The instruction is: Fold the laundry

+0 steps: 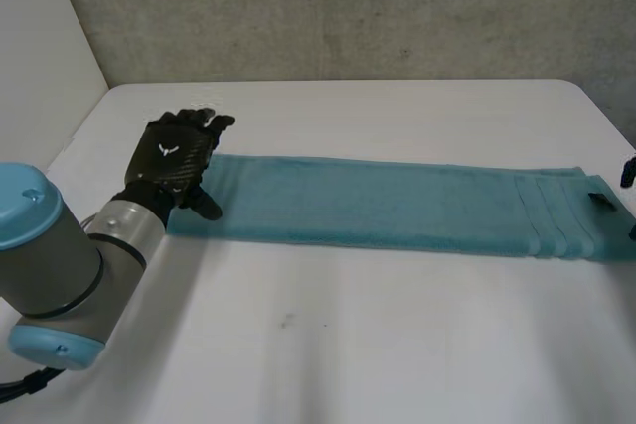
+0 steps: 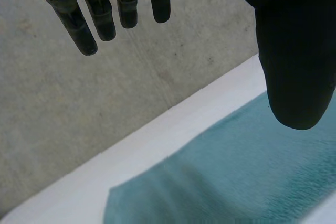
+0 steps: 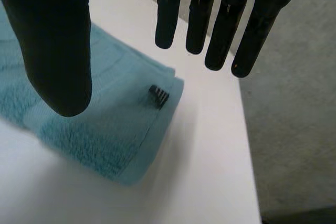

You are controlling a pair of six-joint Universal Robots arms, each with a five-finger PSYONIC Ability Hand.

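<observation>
Left arm (image 1: 50, 255) nearest, its left hand (image 1: 177, 156) spread and empty over one end of the towel (image 1: 397, 206), which lies long across the table (image 1: 348, 345). The right hand (image 3: 52, 40) (also spread, empty) hovers above the other end. Best to pinch corners squarely, edges matched.

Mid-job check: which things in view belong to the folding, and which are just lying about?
Job: teal towel; left hand and right hand, both open, one over each end.
Just around: white table; grey wall.
</observation>
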